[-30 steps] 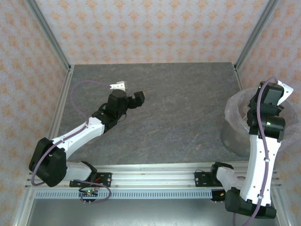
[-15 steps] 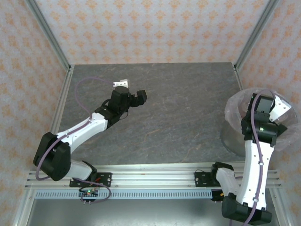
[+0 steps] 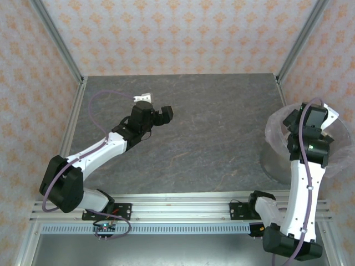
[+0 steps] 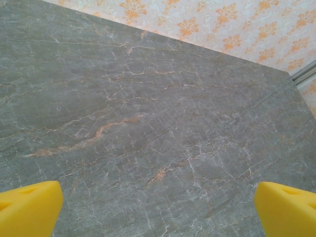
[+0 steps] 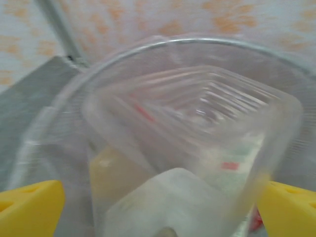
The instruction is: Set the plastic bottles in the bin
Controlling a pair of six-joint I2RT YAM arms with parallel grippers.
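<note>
Right pincer (image 5: 158,207) sits over the bin (image 5: 163,43), at the right edge of the tabletop (image 3: 211,127), and its yellow fingertips (image 5: 29,207) are spread wide, released. A clear ribbed bottle (image 5: 197,128) hangs blurred just below the wrist camera, between the tips and inside the ring of the bin's rim; I cannot tell whether it touches either tip. Smudges of red and green show through it from deeper in the bagged bin. My left pincer (image 4: 158,210) hovers over bare grey stone, fingers wide apart, nothing between them.
</note>
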